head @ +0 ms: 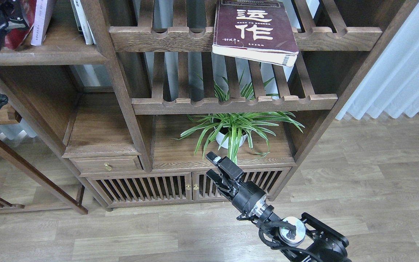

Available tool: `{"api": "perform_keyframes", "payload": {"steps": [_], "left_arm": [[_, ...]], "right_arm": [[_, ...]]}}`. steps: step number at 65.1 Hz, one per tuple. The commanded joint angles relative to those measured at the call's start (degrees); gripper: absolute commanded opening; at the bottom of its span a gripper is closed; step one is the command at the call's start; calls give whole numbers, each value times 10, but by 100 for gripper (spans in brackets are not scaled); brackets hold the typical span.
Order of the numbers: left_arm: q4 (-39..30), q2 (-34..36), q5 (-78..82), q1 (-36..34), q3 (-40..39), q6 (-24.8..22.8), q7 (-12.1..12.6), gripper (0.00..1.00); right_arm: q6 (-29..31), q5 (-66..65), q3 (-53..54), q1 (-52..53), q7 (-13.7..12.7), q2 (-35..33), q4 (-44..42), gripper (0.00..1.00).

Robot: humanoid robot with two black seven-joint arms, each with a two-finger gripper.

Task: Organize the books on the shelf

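The red book (22, 27) stands on the dark-brown shelf (53, 55) at the top left, tight against the pale lavender book (42, 22). My left gripper (11, 16) is about half open at the red book's left side; its title band is hidden. The thick maroon book (256, 29) with white Chinese characters lies flat on the upper slatted rack (158, 38), its lower right corner hanging over the rail. My right gripper (211, 166) is open and empty, low in front of the cabinet doors.
White upright books (82, 22) stand further right on the same shelf. A potted spider plant (233, 131) sits under the lower slatted rack (231, 103). A drawer (106, 165), slatted doors (140, 187) and a white curtain (402, 62) are nearby.
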Motion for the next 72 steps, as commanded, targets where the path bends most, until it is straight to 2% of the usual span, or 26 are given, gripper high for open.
{"api": "perform_keyframes", "payload": {"steps": [1, 7, 13, 18, 29, 35, 45, 56, 62, 72], "left_arm": [[0, 0, -5, 7, -7, -3, -12, 61], [-3, 0, -6, 7, -10, -4, -12, 72], [-9, -1, -13, 8, -25, -6, -12, 75], [-13, -3, -19, 8, -46, -11, -12, 83], [-25, -10, -21, 8, -98, -13, -12, 89], [-29, -38, -29, 7, -153, -14, -12, 95], [-40, -68, -31, 6, -210, -27, -12, 98], [-62, -70, -36, 12, -241, -66, -12, 99], [-84, -67, -87, 46, -255, -100, -12, 99], [-167, -52, -149, 116, -282, -110, -12, 100]], "right_arm": [[0, -1, -1, 0, 0, 0, -1, 98], [0, -1, -1, 0, 0, 0, -1, 98], [0, -1, -1, 0, 0, 0, -1, 98], [0, -1, -1, 0, 0, 0, -1, 98], [0, -1, -1, -1, 0, 0, -1, 98], [0, -1, -8, -1, 0, 0, -1, 98], [0, -1, -10, -2, 0, 0, -1, 98], [0, -1, -11, -7, 0, 0, -1, 98], [0, 0, -6, -7, 4, 0, 5, 98], [0, 5, 11, -7, 5, 0, 25, 98]]}}
